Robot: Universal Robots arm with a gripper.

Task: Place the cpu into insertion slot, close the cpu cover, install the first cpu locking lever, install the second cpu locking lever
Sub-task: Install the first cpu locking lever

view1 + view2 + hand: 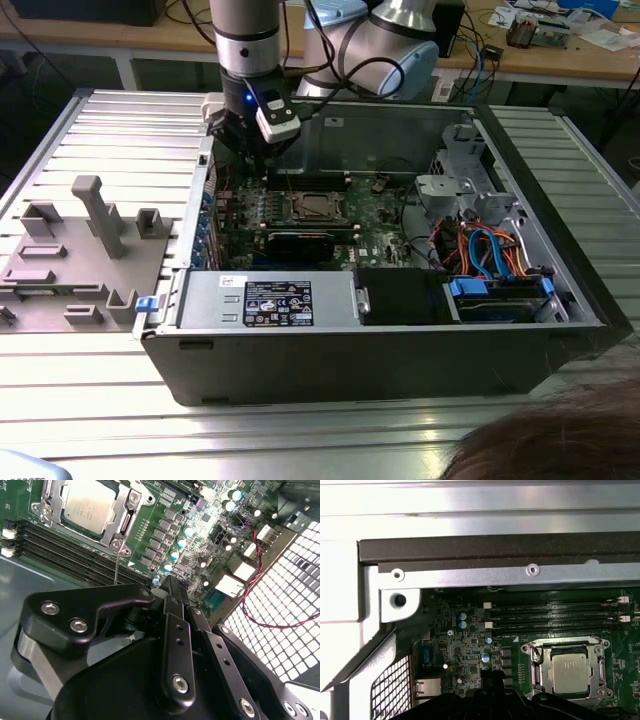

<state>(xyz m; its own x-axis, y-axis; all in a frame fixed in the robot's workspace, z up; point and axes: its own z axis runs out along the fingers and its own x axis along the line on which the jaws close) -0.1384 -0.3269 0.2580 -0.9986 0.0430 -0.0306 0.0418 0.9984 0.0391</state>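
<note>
Black gripper (167, 587) hangs over the green board (165, 500) near the rear wall of the open computer case (400, 350), its fingers (175, 600) pressed together and holding nothing. Between it and the chip stand a thin raised locking lever and a row of small board components. The dull silver cpu (90, 505) sits in the insertion slot (536, 677) under the shiny cpu cover (570, 646), partly cut off in the second wrist view.
</note>
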